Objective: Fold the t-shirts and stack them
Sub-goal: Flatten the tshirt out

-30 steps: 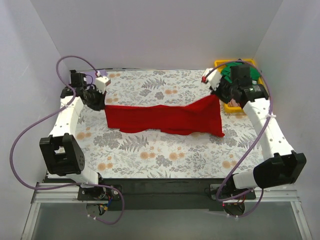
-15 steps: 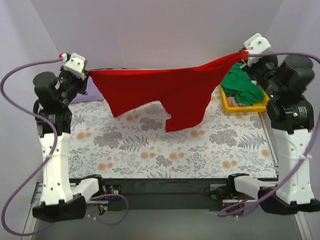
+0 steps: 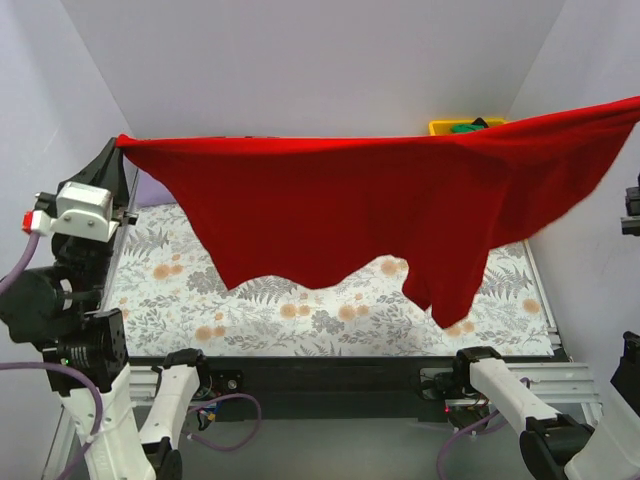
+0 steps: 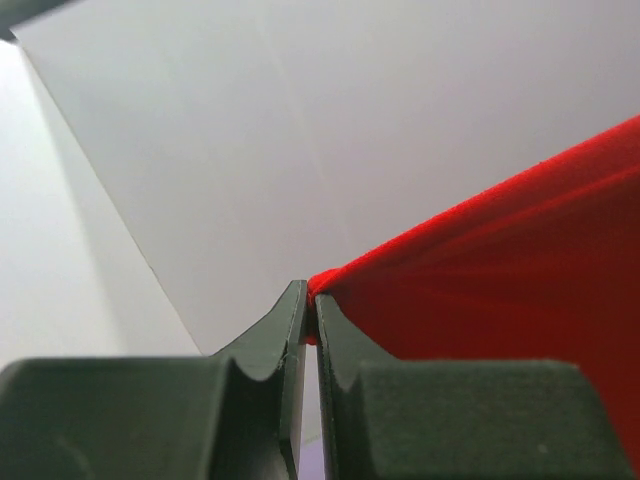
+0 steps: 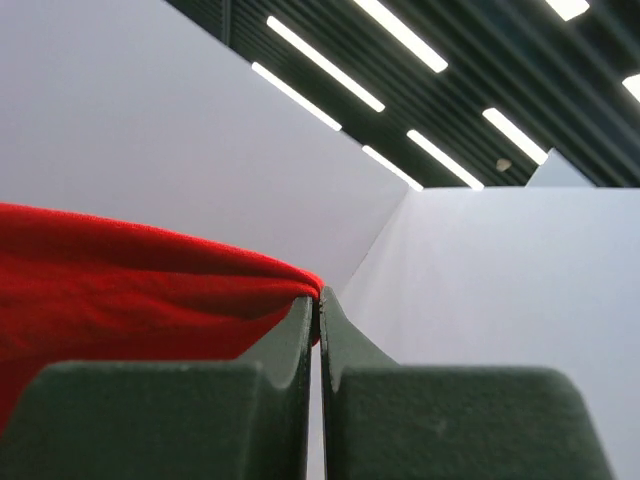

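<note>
The red t-shirt hangs spread wide in the air, high above the table, its lower edge dangling loose. My left gripper is shut on the shirt's left corner; in the left wrist view the jaws pinch the red cloth at their tips. My right gripper is shut on the other corner of the red cloth; in the top view that corner runs off the right edge and the gripper is out of frame. A green t-shirt peeks from behind the red one.
The floral table cloth covers the table below the shirt. A yellow tray stands at the back right, mostly hidden. A pale lavender patch shows at the back left. White walls close in on three sides.
Both arms have lifted the red t-shirt from the table and pulled it up and apart. It now hangs spread out and much higher than before.
</note>
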You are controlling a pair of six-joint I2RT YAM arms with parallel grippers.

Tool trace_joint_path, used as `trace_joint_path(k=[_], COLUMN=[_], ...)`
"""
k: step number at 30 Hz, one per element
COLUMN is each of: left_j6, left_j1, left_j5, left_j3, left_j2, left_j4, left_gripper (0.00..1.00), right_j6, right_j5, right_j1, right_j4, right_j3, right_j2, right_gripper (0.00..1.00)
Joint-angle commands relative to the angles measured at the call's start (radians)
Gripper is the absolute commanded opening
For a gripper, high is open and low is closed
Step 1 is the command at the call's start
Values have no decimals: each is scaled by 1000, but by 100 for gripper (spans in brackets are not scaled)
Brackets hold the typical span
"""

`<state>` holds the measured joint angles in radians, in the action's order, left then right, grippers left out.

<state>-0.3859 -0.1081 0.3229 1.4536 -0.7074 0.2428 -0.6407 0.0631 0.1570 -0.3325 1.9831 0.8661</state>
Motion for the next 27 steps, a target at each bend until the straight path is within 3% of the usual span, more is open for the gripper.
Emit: trace_joint_path(k=[1,7,18,23,27], left_j6=[18,111,245,268,294], left_j1=[-5,-5,-4,-2,-2], left_j5=[-91,-91,-50,13,-11], left_j3=[59,-4,-436,-672,-714], left_j2=[-15,-29,-89,-243,-514], left_j4=[-7,55,9,-109,-236], left_gripper=[0,0,0,0,0], right_j6=[-60,-105,-192,-246,-269], right_j5=[-29,44,234,248,204], right_j1=[-7,-7,-5,10,32], right_j4=[75,87,217,364,484], right_j3=[49,-81,-720,-999,-1040], right_j2=[28,39,69,219,422], right_gripper=[1,1,1,1,1])
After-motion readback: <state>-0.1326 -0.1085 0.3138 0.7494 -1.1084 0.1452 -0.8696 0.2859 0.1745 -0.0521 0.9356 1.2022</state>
